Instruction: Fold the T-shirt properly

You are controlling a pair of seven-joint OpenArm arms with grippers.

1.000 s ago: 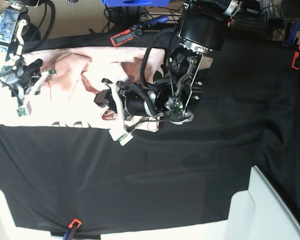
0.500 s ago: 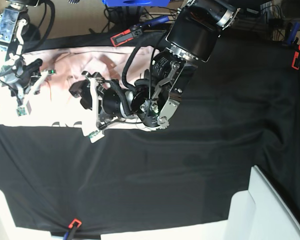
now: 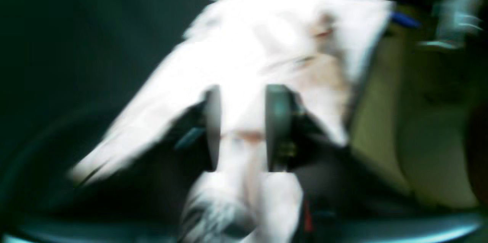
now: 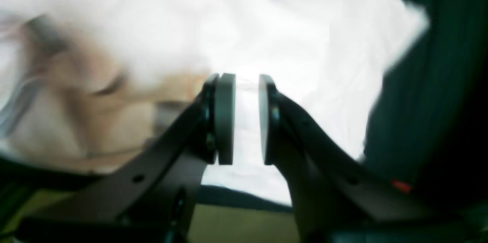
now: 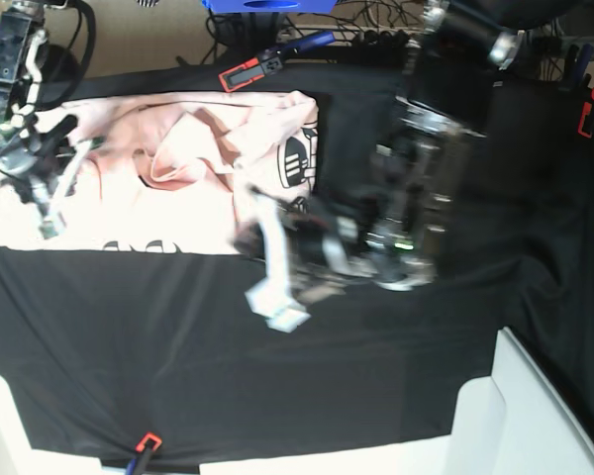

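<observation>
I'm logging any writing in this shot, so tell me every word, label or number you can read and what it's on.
None can be read.
T-shirt: black lettering along its lower edge, cut off by the fold and too small to read.
T-shirt, folded-over right part: black cartoon graphic, no legible words.
Both wrist views: too blurred to show any text.

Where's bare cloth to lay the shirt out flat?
Free: the black table cloth below the T-shirt, and the stretch right of the left arm. Crowded: the top left, with shirt, both arms and red clamp.
</observation>
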